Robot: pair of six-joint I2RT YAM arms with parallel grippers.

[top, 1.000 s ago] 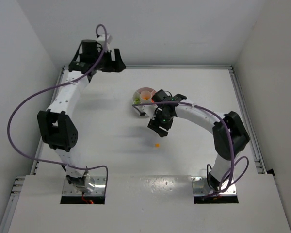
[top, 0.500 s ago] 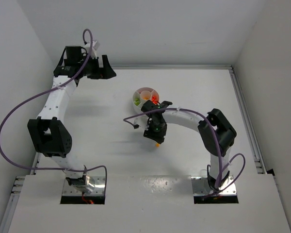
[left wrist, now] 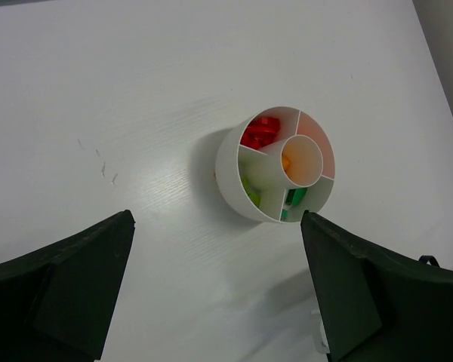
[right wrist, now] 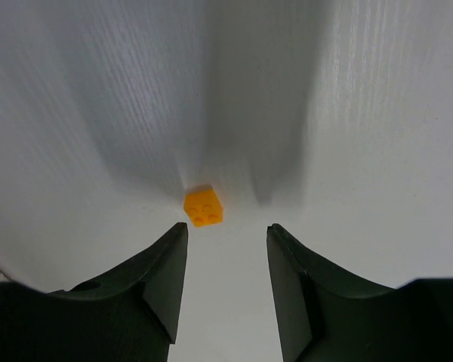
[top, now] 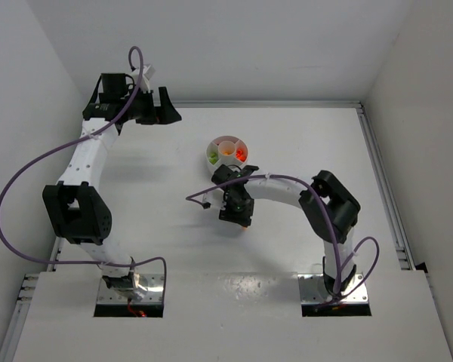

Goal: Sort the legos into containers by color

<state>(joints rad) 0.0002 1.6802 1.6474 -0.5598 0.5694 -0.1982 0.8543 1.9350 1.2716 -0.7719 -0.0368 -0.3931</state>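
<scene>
Step in hand: picking up the last loose piece seen, by my judgement. The right gripper [right wrist: 226, 234] hung low over a small orange plastic brick [right wrist: 203, 207] on the white table [right wrist: 362, 113].

Right hand: jaws stood partly apart with nothing between them. The brick lay just beyond the fingertips, not touched.

Left hand: the left gripper [left wrist: 217, 219] was spread wide and empty, held high and well apart from the work, facing the round white plastic dish [left wrist: 230, 177].

Where the brick lay: in the overhead view at about 6 o'clock from the dish [top: 214, 151], well apart from it. In the right wrist view it sat at about 11 o'clock from the gap's middle, nearer the left finger.

Brick's heading: nearly cubic, so no clear long axis. The face with round marks was towards the camera, and its edges were skewed a little to the line between the fingers.

Dish contents: red in one wedge, green in two others, orange showing in the central cup.

Next move, judged: shift a touch towards 11 o'clock to centre the gap on the brick, lower, and close on two opposite flat sides. Then carry it to the orange compartment in the centre of the dish.
</scene>
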